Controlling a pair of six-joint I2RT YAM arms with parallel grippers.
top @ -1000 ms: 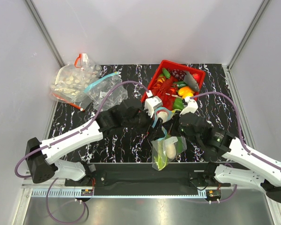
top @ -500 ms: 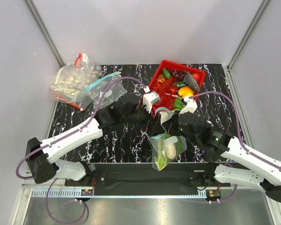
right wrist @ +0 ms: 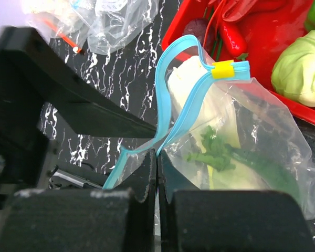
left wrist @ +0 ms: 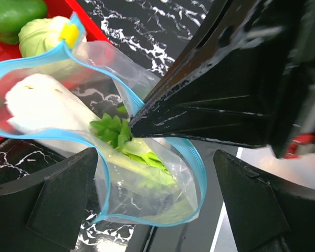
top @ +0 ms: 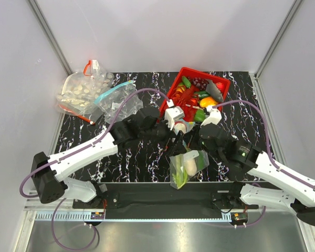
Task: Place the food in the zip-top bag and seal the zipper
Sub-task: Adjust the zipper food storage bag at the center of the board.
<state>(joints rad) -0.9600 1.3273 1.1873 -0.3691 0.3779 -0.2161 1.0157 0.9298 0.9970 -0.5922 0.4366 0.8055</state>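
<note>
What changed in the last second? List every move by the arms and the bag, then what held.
The left tool, open, drew back a little toward the red basket, then returned to the mouth of the zip-top bag. Nothing was taken hold of or let go. The right tool stays shut on the zipper, and the bag stays in place with the food inside.

**Table surface: what lies on it**

Table (top: pixel 142 157): black top with white marble veining. Far left corner: a clear bag with a red zipper (top: pixel 68 100), holding small white pieces (top: pixel 80 89), lies on the surface. A second clear, crumpled bag with a blue strip (top: pixel 118 102) lies just beside it, touching. Far right: red basket (top: pixel 207 74) of toy produce (top: pixel 209 101) sits on the top. Near edge, centre: filled zip-top bag (top: pixel 186 167) stands upright. Cannot tell whether its bottom rests on the table.
</note>
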